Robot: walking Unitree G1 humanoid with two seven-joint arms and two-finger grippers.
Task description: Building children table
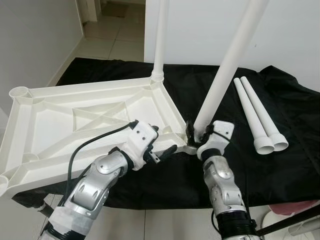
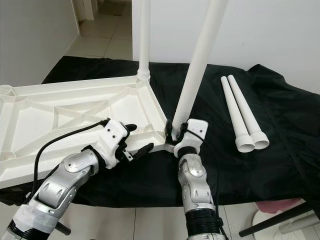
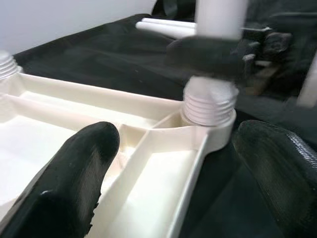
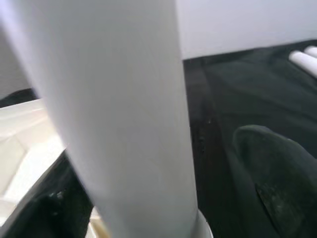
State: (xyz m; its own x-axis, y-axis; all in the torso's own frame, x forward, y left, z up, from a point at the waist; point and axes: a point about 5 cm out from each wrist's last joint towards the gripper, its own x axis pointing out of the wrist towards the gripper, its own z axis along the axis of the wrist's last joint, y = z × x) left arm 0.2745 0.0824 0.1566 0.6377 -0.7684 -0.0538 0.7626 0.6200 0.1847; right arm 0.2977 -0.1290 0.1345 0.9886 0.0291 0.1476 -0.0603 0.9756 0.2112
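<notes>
A white plastic table top (image 1: 55, 125) lies upside down on a black cloth (image 1: 290, 150). One white leg (image 1: 160, 40) stands upright in its far right corner socket. A second leg (image 1: 227, 65) leans to the right, with its threaded end (image 3: 210, 101) at the near right corner socket. My right gripper (image 1: 198, 133) is open around this leg just above the socket, with a clear gap between the leg (image 4: 124, 109) and its right finger. My left gripper (image 1: 161, 141) is open and straddles the table top's rim (image 3: 198, 148) just left of that corner.
Two loose white legs (image 1: 257, 112) lie side by side on the cloth to the right. A white wall (image 1: 300, 30) stands behind, with tiled floor (image 1: 112, 37) and a doorway at the back left. A pink object (image 1: 295, 207) and a black bar (image 1: 290, 222) are at the bottom right.
</notes>
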